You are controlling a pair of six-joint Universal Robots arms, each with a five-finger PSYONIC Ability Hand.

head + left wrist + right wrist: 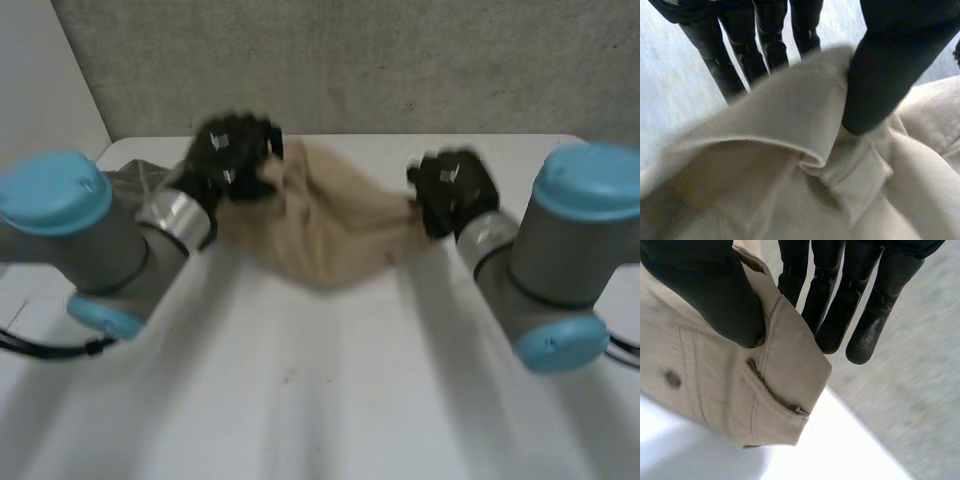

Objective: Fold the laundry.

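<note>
Lifting step — left hand (235, 150) and right hand (455, 190) each pinch the beige garment (320, 235) near the tabletop's (330, 400) far edge. Next, probably, spread it flat.

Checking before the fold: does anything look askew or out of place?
Nothing is spilled or damaged. The beige garment sags bunched between the left hand and the right hand, each pinching one end. A darker grey cloth lies crumpled at the far corner of the table, behind the left arm.
</note>
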